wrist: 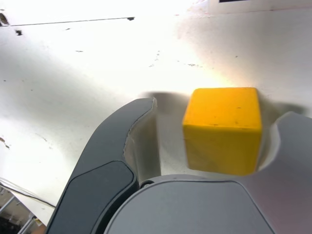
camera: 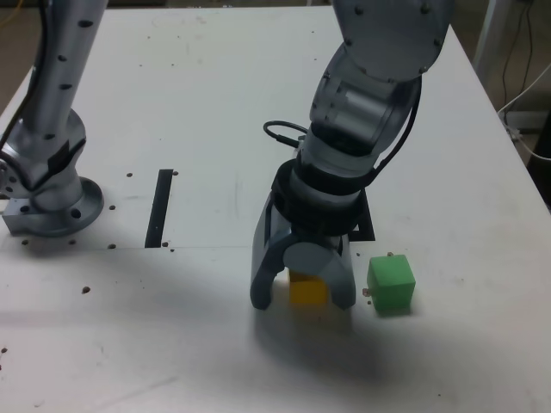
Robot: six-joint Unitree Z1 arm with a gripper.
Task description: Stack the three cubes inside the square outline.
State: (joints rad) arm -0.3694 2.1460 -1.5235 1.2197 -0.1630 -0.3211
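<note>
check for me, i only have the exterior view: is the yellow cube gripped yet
Observer: No. The wrist view shows a gap between one finger and the yellow cube.
Operator: is the gap the same on both sides
Observer: No, the wrist view shows the cube much nearer the other finger; whether they touch, I can't tell.
Operator: anything on top of the cube
Observer: Nothing; its whole top face is in sight there, bare.

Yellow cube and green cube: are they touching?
Apart: the exterior view shows white table and a gripper finger between the yellow cube and the green cube.
</note>
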